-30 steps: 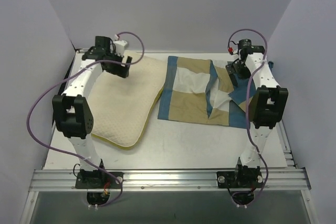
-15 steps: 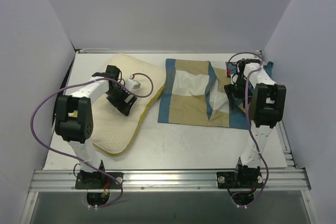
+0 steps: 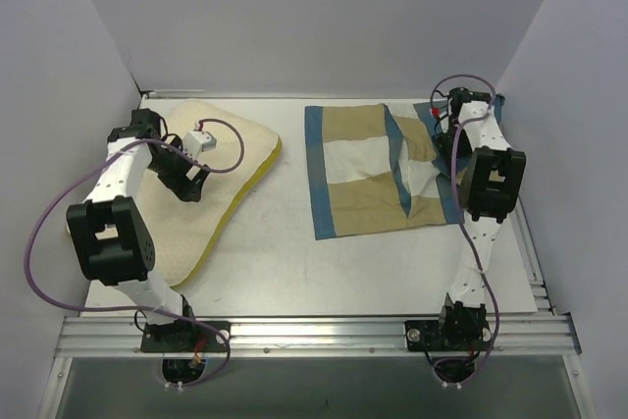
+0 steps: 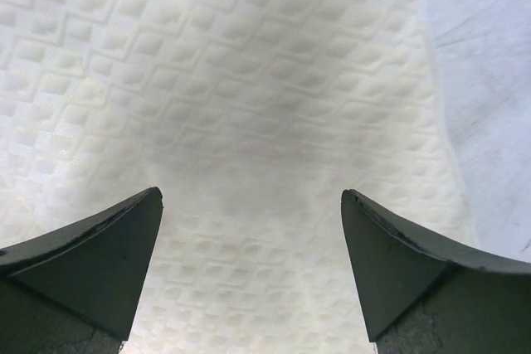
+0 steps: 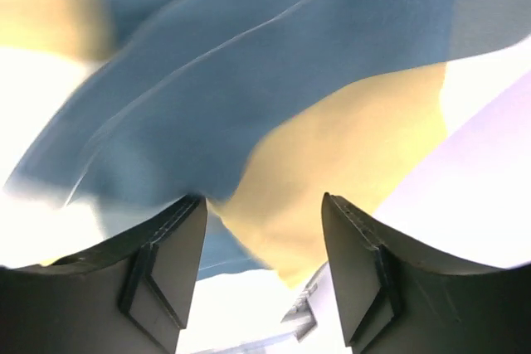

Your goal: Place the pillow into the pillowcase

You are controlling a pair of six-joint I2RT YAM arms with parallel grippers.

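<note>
L gripper (image 4: 251, 196): jaws wide apart, pillow (image 4: 249, 80) knit right below tips. R gripper (image 5: 264, 205): jaws apart, blurred blue-tan pillowcase (image 5: 249, 89) close ahead, fold dipping betw jaws.

Two white arms (image 3: 118, 172) with black joint housings (image 3: 110, 242) (chunky, boxy), looping purple cables (image 3: 28, 254), dark wedge-shaped fingers (image 4: 83, 263)

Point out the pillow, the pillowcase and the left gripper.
pillow (image 3: 182, 228), top view, bare near part.
pillowcase (image 3: 358, 159), top view, white middle block.
left gripper (image 4: 251, 195), left wrist view, midway between its fingertips.
</note>
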